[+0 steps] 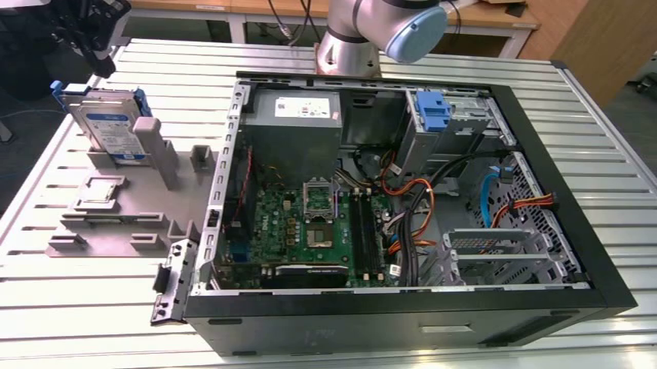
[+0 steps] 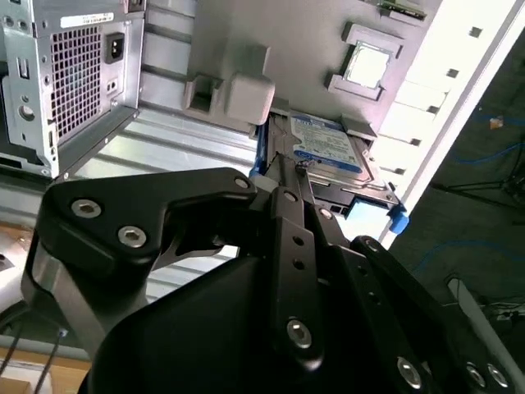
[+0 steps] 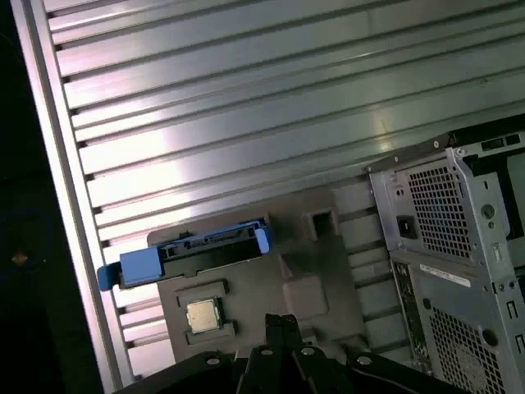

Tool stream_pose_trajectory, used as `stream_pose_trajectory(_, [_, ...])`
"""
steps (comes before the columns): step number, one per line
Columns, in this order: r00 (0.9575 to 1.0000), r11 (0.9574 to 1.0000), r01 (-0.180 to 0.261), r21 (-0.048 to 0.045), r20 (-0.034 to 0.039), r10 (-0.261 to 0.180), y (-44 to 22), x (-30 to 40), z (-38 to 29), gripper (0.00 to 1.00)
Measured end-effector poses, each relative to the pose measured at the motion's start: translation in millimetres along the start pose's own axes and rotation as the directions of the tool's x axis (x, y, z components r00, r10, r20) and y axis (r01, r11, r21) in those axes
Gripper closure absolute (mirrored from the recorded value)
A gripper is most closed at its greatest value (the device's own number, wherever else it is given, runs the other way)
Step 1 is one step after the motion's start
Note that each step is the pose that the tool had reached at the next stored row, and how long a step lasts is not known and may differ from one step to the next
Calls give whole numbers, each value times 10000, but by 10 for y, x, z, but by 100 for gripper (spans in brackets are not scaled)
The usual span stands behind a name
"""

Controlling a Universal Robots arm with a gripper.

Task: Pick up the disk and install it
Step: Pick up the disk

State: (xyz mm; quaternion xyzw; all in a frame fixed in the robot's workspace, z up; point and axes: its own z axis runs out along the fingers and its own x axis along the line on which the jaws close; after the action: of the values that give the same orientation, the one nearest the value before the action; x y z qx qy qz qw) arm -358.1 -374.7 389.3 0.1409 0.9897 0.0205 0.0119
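1. Upper left corner of the exterior view: the gripper (image 1: 101, 61) hangs above the slatted metal table (image 1: 616, 154). Its jaws are pressed together with nothing between them, which is plainest in the second wrist view (image 2: 289, 168).
2. Just below the gripper in the exterior view: the disk (image 1: 111, 127). It is not in the gripper and not installed. It stands on one long edge in a slot of the grey fixture (image 1: 113, 231), label face out, with blue rails round its edges.
3. Key relation: the disk lies below and just ahead of the gripper tips, near but apart. In the first wrist view its upper edge (image 3: 209, 238) shows as a long narrow strip lying crosswise ahead of the tips. My read is that any grasp would have to span the thin dimension, across the two broad faces.
4. Lower on the same fixture, a processor chip (image 1: 100, 192) lies flat in its own pocket, apart from the disk.
5. Centre of the exterior view: the computer case (image 1: 575, 254) lies on its side with the panel off and the motherboard (image 1: 308, 223) exposed.
6. Upper right inside the case: a blue latch piece (image 1: 433, 115) stands at the drive cage. I see no silver drive body there, so I judge the install not done.
7. Top centre: the arm (image 1: 380, 31) is mounted behind the case.
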Motion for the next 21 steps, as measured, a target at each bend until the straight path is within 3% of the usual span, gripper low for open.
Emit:
stream_pose_trajectory(10, [10000, 10000, -95, 2, 4, 95, -1, 5, 0, 90])
stream_pose_trajectory(13, [9992, 9992, -407, 7, 18, 407, -1, 5, 0, 90])
stream_pose_trajectory(17, [9935, 9935, -1140, 17, 51, 1140, -1, 5, 0, 90])
stream_pose_trajectory(21, [9827, 9827, -1851, 26, 84, 1851, -2, 5, 1, 90])
